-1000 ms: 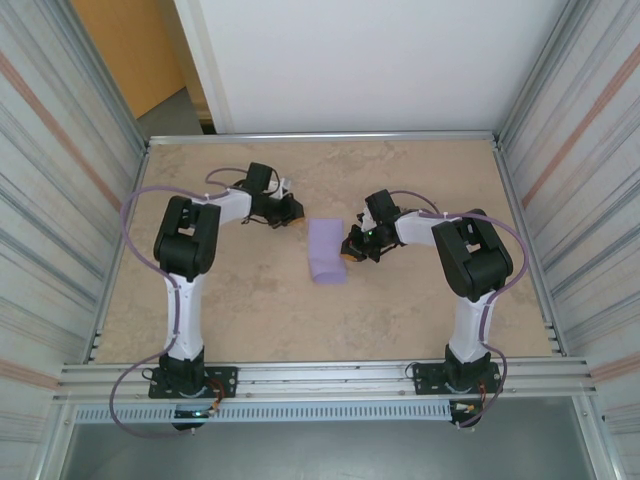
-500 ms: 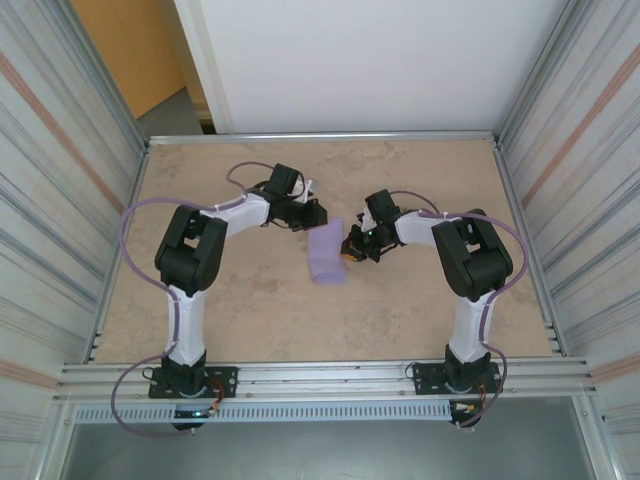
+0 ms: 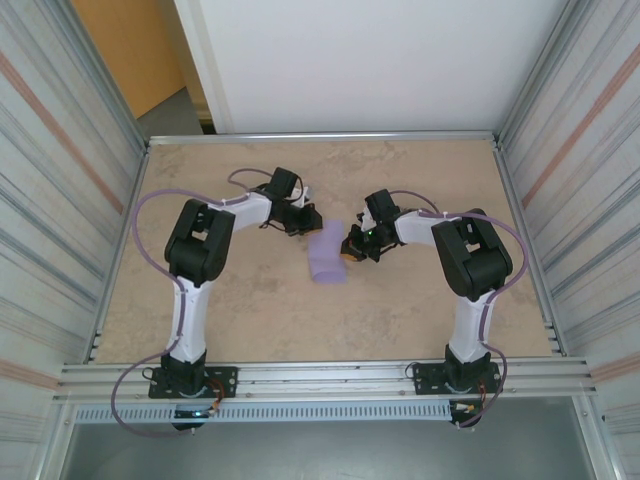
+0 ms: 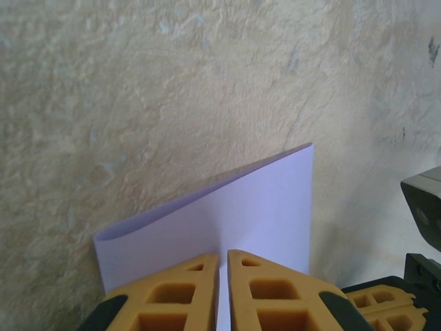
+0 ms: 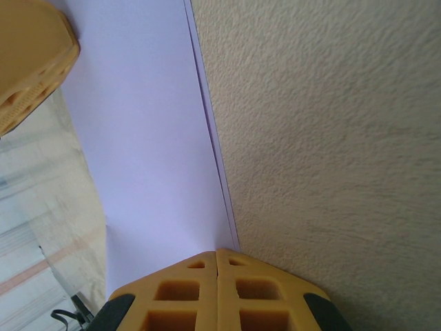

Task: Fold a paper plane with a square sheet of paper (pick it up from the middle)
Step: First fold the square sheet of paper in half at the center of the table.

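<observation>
One folded lavender sheet (image 3: 327, 254) lies mid-counter (image 3: 250, 310), with two arms bent over it from 9 and 3 o'clock. The left fingers (image 3: 310, 224) sit at its 11 o'clock corner, all but pressed together; whether they nip paper I cannot tell. The right fingers (image 3: 346, 251), pressed tight, meet its 3 o'clock edge. A second ago the left fingers hung further toward 9 o'clock, clear of the sheet.

The left hand (image 3: 312, 222) has reached the square sheet of paper (image 3: 327, 258).
</observation>
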Robot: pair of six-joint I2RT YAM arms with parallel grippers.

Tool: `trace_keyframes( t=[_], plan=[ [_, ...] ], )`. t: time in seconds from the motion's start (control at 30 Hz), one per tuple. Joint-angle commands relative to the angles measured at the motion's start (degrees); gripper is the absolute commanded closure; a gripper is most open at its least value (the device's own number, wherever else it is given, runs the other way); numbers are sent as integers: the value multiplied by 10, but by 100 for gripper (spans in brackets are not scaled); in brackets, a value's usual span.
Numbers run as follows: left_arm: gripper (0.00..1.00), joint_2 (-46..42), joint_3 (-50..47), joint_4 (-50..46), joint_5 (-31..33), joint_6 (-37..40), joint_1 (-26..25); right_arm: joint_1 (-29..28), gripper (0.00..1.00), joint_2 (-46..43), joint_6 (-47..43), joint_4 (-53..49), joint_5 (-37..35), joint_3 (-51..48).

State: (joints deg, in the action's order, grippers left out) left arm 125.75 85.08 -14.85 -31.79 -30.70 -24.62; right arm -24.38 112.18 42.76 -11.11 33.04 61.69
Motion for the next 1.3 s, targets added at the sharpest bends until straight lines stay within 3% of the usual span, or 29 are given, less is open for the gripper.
trace_keyframes(
  t=[0.0,0.43,0.6,0.8,1.03,1.27],
  plan=[
    [86,37,30,-45,78,19,31,8,97,73,-17,-100,-157,-40],
    [85,39,125,-124,94,60,59,8,97,75,-16,-101,-158,-37],
    [85,-50,47,-66,48,28,44,8,97,74,-17,-103,-154,-36],
    [85,-163,-103,21,17,-29,-16,9,97,72,-16,-102,-148,-35],
    [86,-180,-208,53,-12,-66,-56,7,97,75,-18,-103,-146,-33],
    [86,-158,-219,52,-19,-79,-55,4,97,82,-16,-105,-148,-25]
  ],
)
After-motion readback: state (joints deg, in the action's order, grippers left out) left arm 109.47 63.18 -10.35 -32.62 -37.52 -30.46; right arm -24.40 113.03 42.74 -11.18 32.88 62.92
